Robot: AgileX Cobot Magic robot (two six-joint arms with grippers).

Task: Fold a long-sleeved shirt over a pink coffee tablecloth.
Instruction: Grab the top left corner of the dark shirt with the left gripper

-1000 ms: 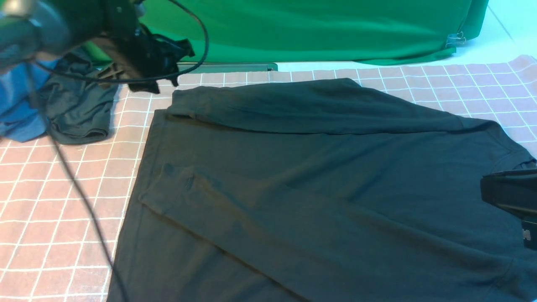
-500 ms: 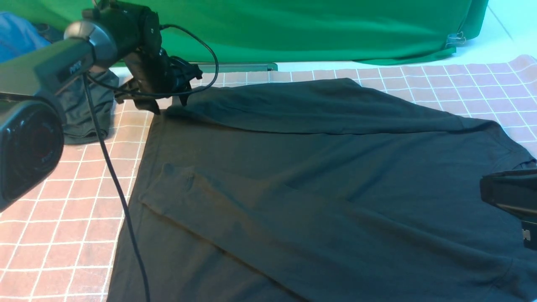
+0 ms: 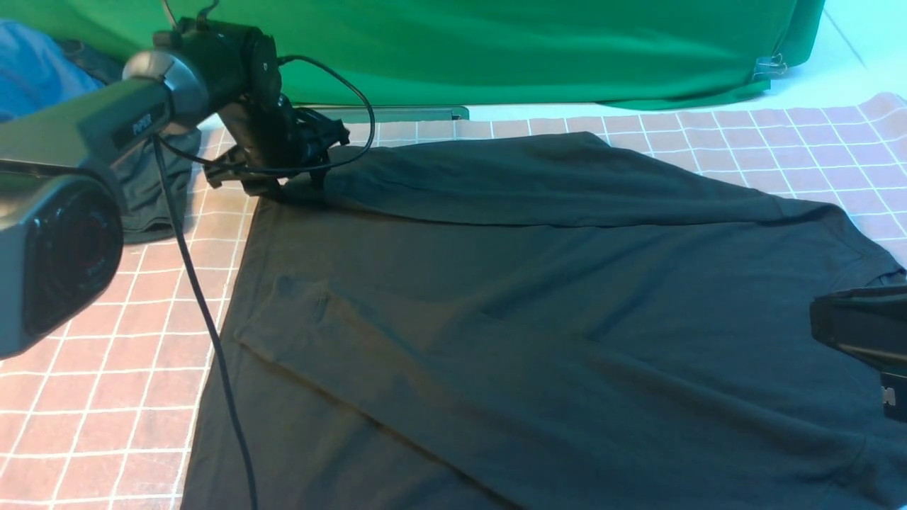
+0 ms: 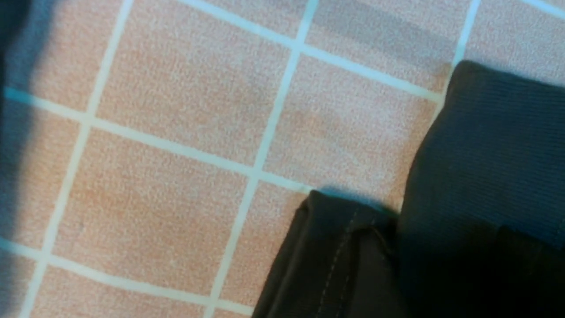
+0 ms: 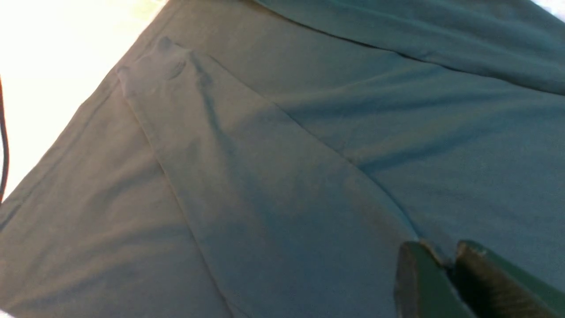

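The long-sleeved shirt is black and lies flat on the pink coffee tablecloth, with both sleeves folded in over its body. My left gripper is down at the shirt's far left corner. In the left wrist view a ribbed cuff and a stitched hem corner lie on the pink cloth, but the jaws are lost in shadow. At the right edge, my right gripper hovers by the collar. Its fingers are almost together, with nothing between them.
A dark grey-green garment and a blue garment lie at the far left, behind the left arm. A green backdrop cloth hangs along the back. The left arm's cable hangs over the tablecloth beside the shirt's left edge.
The left arm has swung in from the upper left and come down onto the shirt's far left corner. The right gripper and the shirt have not moved.
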